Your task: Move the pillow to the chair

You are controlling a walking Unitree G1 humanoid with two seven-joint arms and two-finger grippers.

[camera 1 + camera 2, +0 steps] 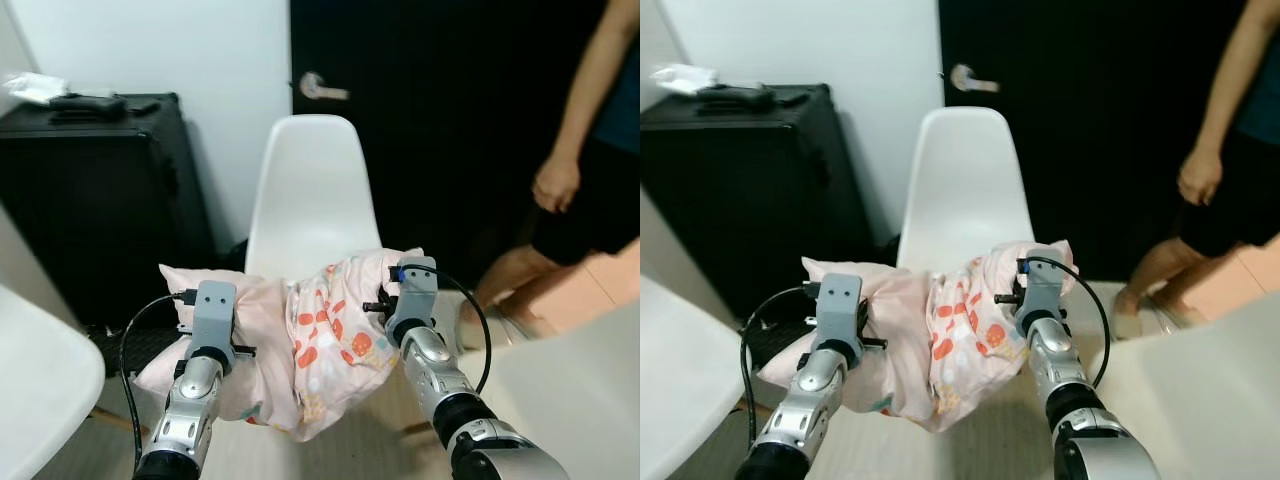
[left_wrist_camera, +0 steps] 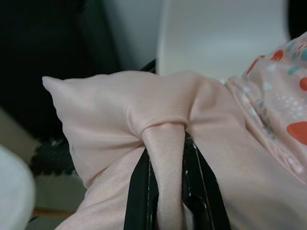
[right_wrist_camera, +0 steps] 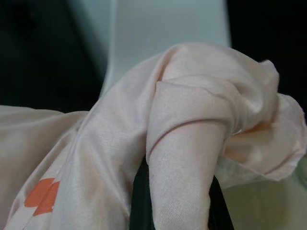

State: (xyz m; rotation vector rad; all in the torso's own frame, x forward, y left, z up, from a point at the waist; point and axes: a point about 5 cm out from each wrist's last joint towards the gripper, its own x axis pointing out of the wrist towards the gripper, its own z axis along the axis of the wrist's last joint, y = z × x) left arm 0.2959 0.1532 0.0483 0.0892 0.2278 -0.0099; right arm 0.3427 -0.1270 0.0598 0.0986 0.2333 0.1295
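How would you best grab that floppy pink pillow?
By its two ends, coming from the near side, as now: the left gripper and right gripper each pinch a bunched fold of the pillow. It is soft and sags in the middle, so one grip would let it droop.

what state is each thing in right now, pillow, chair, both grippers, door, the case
pillow: held up in front of the chair, bunched, sagging in the middle
left gripper: shut on a fold of pillow
right gripper: shut on a fold of pillow
chair: upright, pillow not yet on it
door: closed
black case: closed, items on top
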